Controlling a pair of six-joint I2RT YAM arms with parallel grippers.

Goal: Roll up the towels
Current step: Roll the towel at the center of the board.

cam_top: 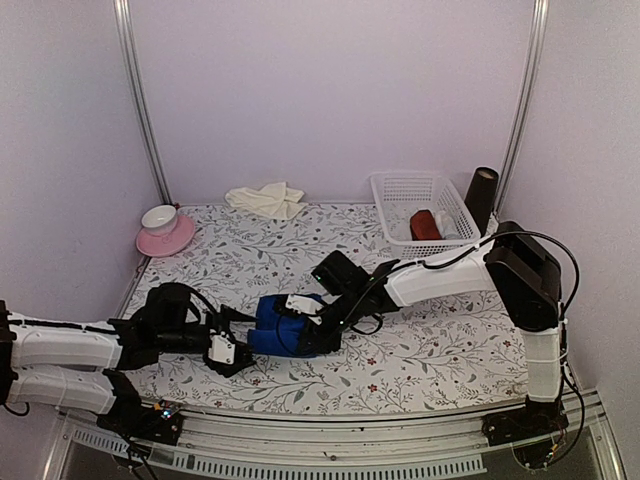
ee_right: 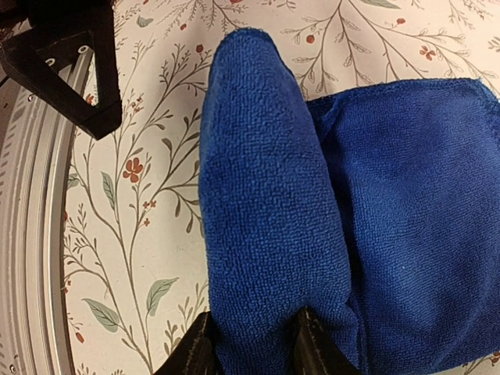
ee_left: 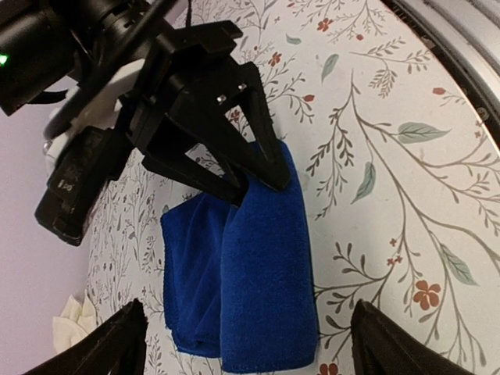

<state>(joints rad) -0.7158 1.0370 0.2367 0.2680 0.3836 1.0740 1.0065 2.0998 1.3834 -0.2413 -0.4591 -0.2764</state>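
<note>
Royal blue towel (cam_top: 272,322) lies partly rolled on the flower-printed table (cam_top: 430,345), near the front edge and between the two arms. The right gripper (ee_right: 254,355) is narrowed onto the thick rolled fold and pinches it from both sides, while a flatter layer of the same cloth spreads out beside the roll. The left gripper (ee_left: 250,344) stands wide and empty, its jaws just beside the towel's other end and touching nothing.

Risk, as a judgement: only one end of the roll is held, so the free end may slacken and the fold may spring open if the pinch lets go or drags sideways. The soft cloth could also bunch rather than turn evenly. The two grippers are close together and could knock each other if the left one closes in.

The cream towel (cam_top: 266,200) lies crumpled and unrolled at the far edge of the table, well apart from both arms.

A white plastic basket (cam_top: 398,182) at the far right holds a dark red roll (cam_top: 424,224) and something pale beside it, too small to identify. At the far left a white cup (cam_top: 160,216) sits on a pink saucer (cam_top: 170,241); its contents cannot be told.
</note>
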